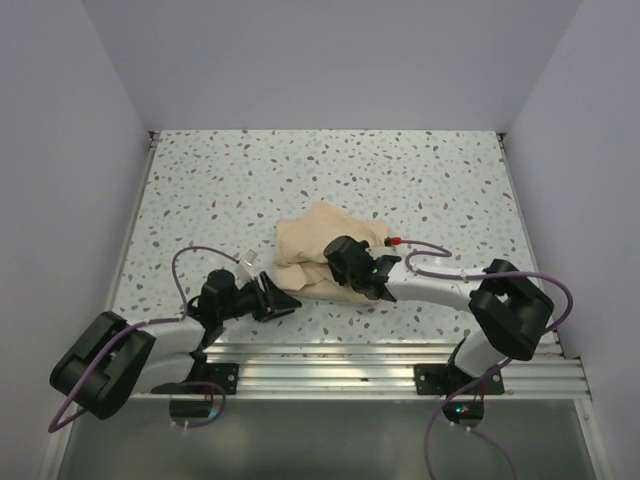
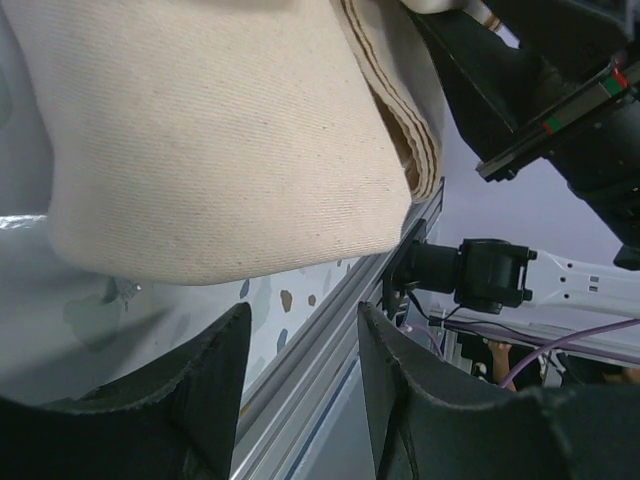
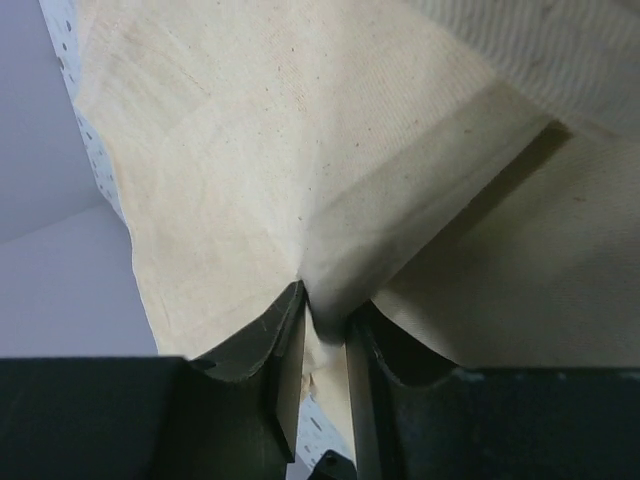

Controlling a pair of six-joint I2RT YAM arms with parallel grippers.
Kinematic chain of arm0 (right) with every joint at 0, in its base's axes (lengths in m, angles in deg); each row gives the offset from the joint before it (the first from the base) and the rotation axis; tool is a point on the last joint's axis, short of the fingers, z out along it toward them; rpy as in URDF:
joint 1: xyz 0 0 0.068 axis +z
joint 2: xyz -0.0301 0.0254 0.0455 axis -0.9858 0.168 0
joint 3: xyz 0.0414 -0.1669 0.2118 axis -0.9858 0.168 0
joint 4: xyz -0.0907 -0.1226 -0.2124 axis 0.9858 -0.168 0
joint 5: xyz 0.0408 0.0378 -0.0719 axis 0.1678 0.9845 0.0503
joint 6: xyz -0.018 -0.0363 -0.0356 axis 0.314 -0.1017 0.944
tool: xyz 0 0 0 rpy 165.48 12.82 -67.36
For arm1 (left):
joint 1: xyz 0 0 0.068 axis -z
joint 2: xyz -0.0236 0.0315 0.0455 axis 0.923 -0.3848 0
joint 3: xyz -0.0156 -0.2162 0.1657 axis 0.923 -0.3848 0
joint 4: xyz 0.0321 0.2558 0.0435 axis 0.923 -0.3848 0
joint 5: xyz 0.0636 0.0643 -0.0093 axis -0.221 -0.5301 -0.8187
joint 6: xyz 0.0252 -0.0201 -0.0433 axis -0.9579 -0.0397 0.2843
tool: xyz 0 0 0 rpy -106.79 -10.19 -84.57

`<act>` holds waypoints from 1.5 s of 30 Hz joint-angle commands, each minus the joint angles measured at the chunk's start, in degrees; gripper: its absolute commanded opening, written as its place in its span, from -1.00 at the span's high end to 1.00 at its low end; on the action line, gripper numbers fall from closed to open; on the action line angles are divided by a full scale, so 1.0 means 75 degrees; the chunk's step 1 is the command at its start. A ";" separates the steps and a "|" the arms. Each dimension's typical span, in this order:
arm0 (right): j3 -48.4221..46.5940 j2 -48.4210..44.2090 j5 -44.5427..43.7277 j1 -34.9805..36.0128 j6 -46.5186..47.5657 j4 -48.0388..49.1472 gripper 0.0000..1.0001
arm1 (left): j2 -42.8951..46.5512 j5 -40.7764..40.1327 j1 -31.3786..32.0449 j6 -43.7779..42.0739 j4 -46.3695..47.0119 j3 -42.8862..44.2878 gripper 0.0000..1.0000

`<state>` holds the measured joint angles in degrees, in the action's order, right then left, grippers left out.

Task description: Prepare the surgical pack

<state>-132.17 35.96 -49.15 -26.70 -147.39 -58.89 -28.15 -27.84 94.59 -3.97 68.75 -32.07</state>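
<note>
**Surface.** White table top with grey-brown speckles (image 1: 250, 180), closed in at 9, 12 and 3 o'clock by plain pale-grey walls (image 1: 330, 60). A ribbed aluminium rail (image 1: 350, 365) runs along the 6 o'clock edge and carries both arm bases.

**Item 1.** Broad tan-beige matte cloth wrap sheet (image 1: 315, 240), gathered into a rumpled, folded bundle. It lies about mid-table, a little toward 6 o'clock. The left wrist view shows stacked layer edges on one side. Whatever lies inside is hidden.

**Item 2.** Black two-finger right gripper (image 3: 325, 310), set on the bundle's 5 o'clock side. Its jaws are clamped on a raised fold of the wrap sheet, with the cloth drawn into a crease between the fingers (image 3: 275, 345).

**Item 3.** Black two-finger left gripper (image 2: 300, 330), at 7 o'clock from the bundle, just beside its near corner and pointing toward 3 o'clock. Its jaws stand apart with nothing between them. The bundle's rounded edge lies just past the fingertips (image 2: 235, 325); contact cannot be told.

**Item 4.** Thin purple cables (image 1: 195, 250), looped over the table beside each arm.
</note>
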 commanded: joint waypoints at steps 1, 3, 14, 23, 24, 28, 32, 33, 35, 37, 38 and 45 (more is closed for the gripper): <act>-0.0071 0.0173 -0.0606 0.0045 -0.0255 0.0320 0.52 | -0.0145 -0.0265 0.0272 0.0235 0.1278 -0.0562 0.00; -0.0036 0.0231 -0.0582 0.0033 -0.0243 0.0449 0.71 | -0.0192 -0.0464 0.0378 0.0212 0.1337 -0.0585 0.00; 0.0069 0.0501 -0.0407 -0.0375 0.0014 0.0834 1.00 | -0.2932 -0.1519 0.1667 0.1347 0.4416 -0.0749 0.17; -0.0328 0.0910 0.0237 -0.1032 0.0834 0.1257 1.00 | -0.5277 -0.1777 0.1726 0.1782 0.6447 0.0245 0.22; -0.0376 0.0934 0.0308 -0.1079 0.0998 0.1246 1.00 | -0.5406 -0.1870 0.1737 0.1782 0.6447 0.0328 0.22; -0.0610 0.1075 0.0554 -0.1302 0.1221 0.1246 1.00 | -0.5699 -0.2234 0.1796 0.1794 0.6260 0.0878 0.19; -0.0949 0.1251 0.0870 -0.1629 0.1432 0.1257 1.00 | -0.6261 -0.2725 0.1960 0.1899 0.6189 0.1744 0.17; -0.1020 0.1332 0.1010 -0.1689 0.1537 0.1234 1.00 | -0.6518 -0.3028 0.1983 0.1969 0.6270 0.1851 0.17; -0.1230 0.1438 0.1175 -0.1899 0.1643 0.1257 1.00 | -0.6789 -0.3311 0.2007 0.2145 0.6376 0.2166 0.15; -0.1406 0.1578 0.1316 -0.2005 0.1796 0.1234 1.00 | -0.7176 -0.3779 0.2030 0.2424 0.6458 0.2367 0.14; -0.1651 0.1637 0.1363 -0.2110 0.1866 0.1199 1.00 | -0.7293 -0.3978 0.2065 0.2508 0.6528 0.2519 0.13; -0.2286 0.1860 0.1586 -0.2263 0.2194 0.0918 1.00 | -0.7704 -0.5373 0.2195 0.2965 0.5677 0.3573 0.09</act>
<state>-146.38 49.75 -37.59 -43.60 -133.10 -51.83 -83.14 -59.48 110.76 18.85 114.10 -8.12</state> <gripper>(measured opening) 0.029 0.447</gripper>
